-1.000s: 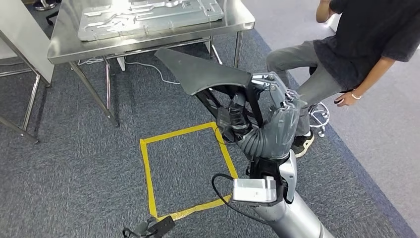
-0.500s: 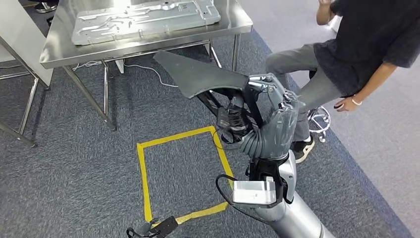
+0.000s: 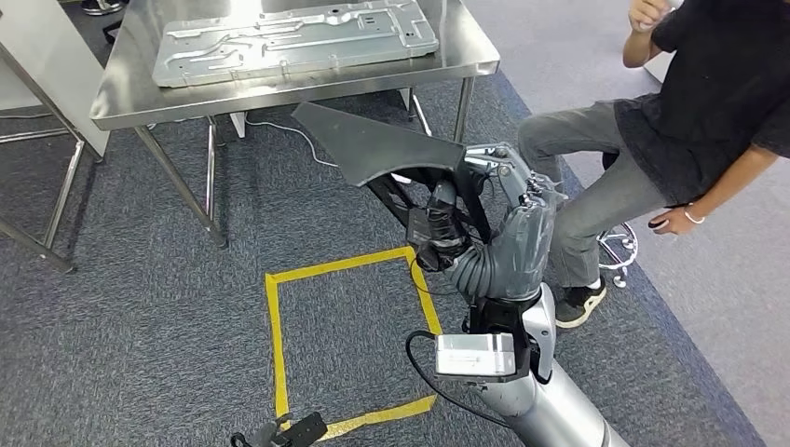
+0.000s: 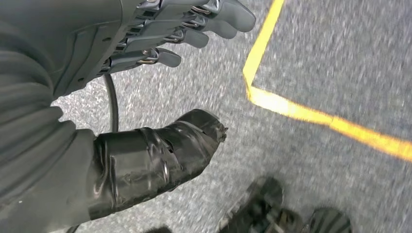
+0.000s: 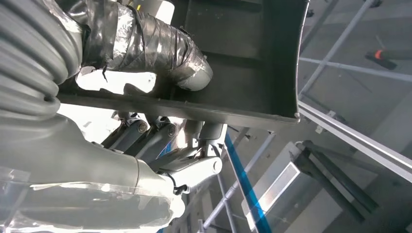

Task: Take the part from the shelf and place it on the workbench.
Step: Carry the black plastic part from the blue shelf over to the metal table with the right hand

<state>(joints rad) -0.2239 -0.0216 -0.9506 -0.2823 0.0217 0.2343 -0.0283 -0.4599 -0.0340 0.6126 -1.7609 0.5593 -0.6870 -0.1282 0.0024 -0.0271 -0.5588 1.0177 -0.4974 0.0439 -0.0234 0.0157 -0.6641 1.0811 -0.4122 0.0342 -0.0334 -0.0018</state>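
Short of the bench [image 3: 279, 88], the right robot hand [image 3: 508, 200] grips the part [image 3: 382, 144] by one end (left robot hand [image 4: 160, 34] empty, fingers apart); it might tip loose.

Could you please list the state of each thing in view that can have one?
Dark grey flat plastic part: held above the carpet, not yet on the workbench.
Right hand: grips the part from beneath.
Left hand: holds nothing, fingers apart, above the carpet.
Stainless steel workbench: bears a silver stamped metal panel lying flat.
Person: seated on a stool beside the robot.
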